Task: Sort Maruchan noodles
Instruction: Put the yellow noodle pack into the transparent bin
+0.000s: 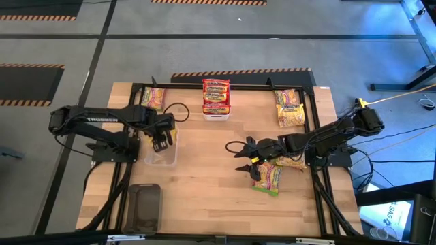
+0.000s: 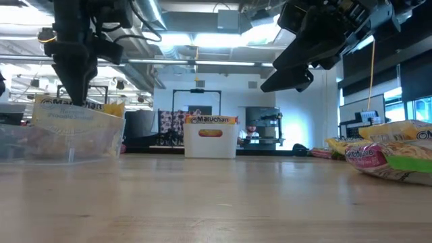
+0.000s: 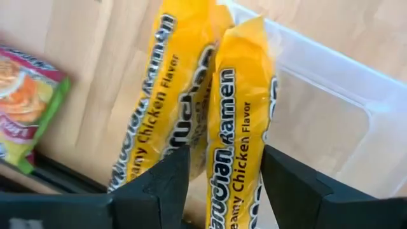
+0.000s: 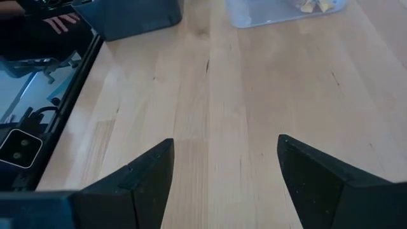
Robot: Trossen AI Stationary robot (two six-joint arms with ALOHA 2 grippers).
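Left gripper [image 1: 162, 138] over clear bin [image 1: 161, 158], jaws spread around Creamy Chicken packet [image 3: 238, 121], seems releasing. Right gripper [image 1: 244, 158] jaws spread, empty, beside packet pile [image 1: 269, 175] on surface; next pick.

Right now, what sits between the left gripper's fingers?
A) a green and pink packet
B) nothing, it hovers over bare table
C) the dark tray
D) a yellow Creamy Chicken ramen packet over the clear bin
D: the left wrist view shows the yellow Creamy Chicken packet standing between the left gripper fingers, with the clear bin behind it.
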